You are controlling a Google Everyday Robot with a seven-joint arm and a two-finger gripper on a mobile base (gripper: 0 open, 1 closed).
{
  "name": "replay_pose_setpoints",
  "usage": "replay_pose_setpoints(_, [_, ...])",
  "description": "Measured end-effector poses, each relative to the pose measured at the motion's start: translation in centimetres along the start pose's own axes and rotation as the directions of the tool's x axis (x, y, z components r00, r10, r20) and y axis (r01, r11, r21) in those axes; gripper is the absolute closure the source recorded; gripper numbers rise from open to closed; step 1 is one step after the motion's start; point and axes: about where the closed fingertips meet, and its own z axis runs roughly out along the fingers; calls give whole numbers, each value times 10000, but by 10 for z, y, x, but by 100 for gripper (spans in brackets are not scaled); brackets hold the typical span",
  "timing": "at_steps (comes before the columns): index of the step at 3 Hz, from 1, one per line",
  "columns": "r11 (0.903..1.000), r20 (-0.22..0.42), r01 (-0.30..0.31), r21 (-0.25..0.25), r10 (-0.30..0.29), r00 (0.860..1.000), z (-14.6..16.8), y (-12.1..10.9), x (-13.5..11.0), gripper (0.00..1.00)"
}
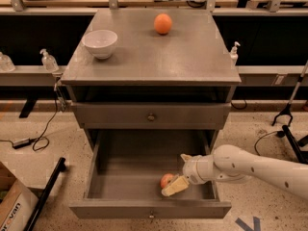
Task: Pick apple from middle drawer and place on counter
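The middle drawer [96, 177] is pulled open at the bottom of the grey cabinet. The small red apple [166, 179] lies on the drawer floor near the front right. My gripper [174, 174] reaches into the drawer from the right on a white arm. It is open, with its lower cream finger [175, 186] right beside the apple and the other fingertip further back. The apple is not lifted. The counter [192, 52] is the cabinet's flat grey top.
On the counter stand a white bowl [100, 43] at the left and an orange fruit [163, 23] at the back. A closed drawer front with a knob [151, 116] sits above the open one. Cables, a box [14, 208] and stands lie on the floor around.
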Motion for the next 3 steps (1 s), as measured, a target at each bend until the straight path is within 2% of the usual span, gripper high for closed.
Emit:
replay_pose_setpoints(2, [9985, 306, -298, 457, 284, 9991, 43, -15, 6, 0])
replay_pose_setpoints(3, [9953, 139, -615, 748, 607, 9981, 57, -22, 24, 0])
